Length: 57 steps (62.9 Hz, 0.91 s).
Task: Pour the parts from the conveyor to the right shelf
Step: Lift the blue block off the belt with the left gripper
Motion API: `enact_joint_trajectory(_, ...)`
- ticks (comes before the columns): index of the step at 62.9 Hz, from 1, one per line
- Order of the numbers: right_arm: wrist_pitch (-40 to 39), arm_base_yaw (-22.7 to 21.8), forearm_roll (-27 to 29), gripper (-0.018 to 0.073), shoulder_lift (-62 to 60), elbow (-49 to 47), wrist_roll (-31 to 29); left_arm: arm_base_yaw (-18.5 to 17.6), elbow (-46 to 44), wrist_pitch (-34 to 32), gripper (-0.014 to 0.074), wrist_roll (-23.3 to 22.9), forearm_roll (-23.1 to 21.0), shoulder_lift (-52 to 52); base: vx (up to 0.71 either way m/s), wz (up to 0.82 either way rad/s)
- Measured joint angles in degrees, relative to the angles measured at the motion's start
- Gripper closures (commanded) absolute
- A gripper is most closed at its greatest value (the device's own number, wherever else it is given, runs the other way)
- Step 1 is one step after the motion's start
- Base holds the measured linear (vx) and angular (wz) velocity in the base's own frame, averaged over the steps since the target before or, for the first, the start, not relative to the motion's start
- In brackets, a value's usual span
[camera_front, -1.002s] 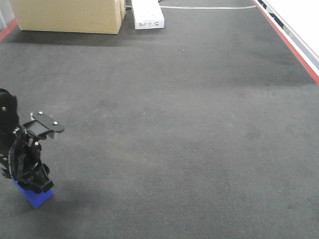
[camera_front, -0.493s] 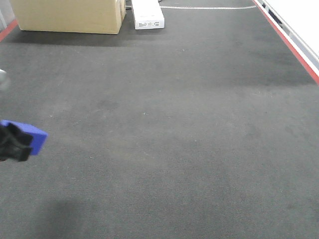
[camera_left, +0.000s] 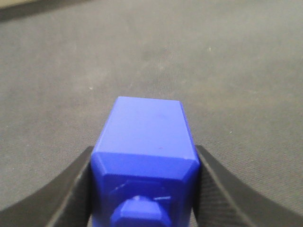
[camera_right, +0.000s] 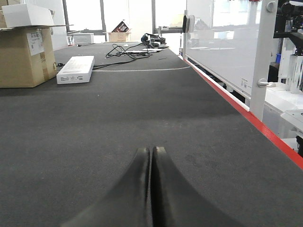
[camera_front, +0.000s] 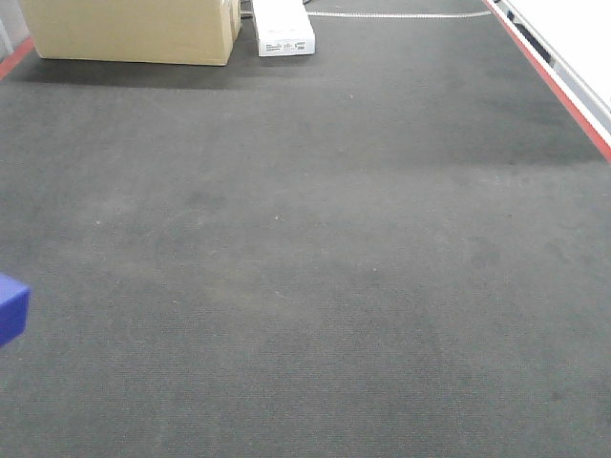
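My left gripper (camera_left: 144, 163) is shut on a blue plastic bin (camera_left: 146, 142), its black fingers (camera_left: 71, 189) pressed against both sides, above the dark grey conveyor surface (camera_left: 213, 71). In the front view only a corner of the blue bin (camera_front: 10, 307) shows at the left edge; the left arm itself is out of frame there. My right gripper (camera_right: 151, 150) is shut and empty, its fingertips touching, low over the dark surface (camera_right: 94, 123). No parts and no shelf are visible.
A cardboard box (camera_front: 134, 29) and a flat white box (camera_front: 283, 27) lie at the far end. A red edge strip (camera_front: 563, 86) runs along the right side. In the right wrist view a white frame post (camera_right: 262, 56) and cables (camera_right: 128, 49) show.
The left arm and the blue bin have moved left and out of the front view; a second ago the arm stood at lower left with the bin under it, now only a bin corner shows.
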Motion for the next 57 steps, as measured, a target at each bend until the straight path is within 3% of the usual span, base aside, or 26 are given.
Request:
enact_joint_trajectory(15, 0.0, 0.0, 0.0, 0.0568, 0.0, 0.0, 0.0, 0.0, 4.5, -0.9, 0.0603, -1.7, 0.0, -11.8, 0.00, 0.00)
enact_joint_trajectory(57, -0.1, 0.0, 0.0, 0.0568, 0.0, 0.0, 0.0, 0.0, 4.7, -1.0, 0.0603, -1.8, 0.0, -12.6, 0.00, 0.00)
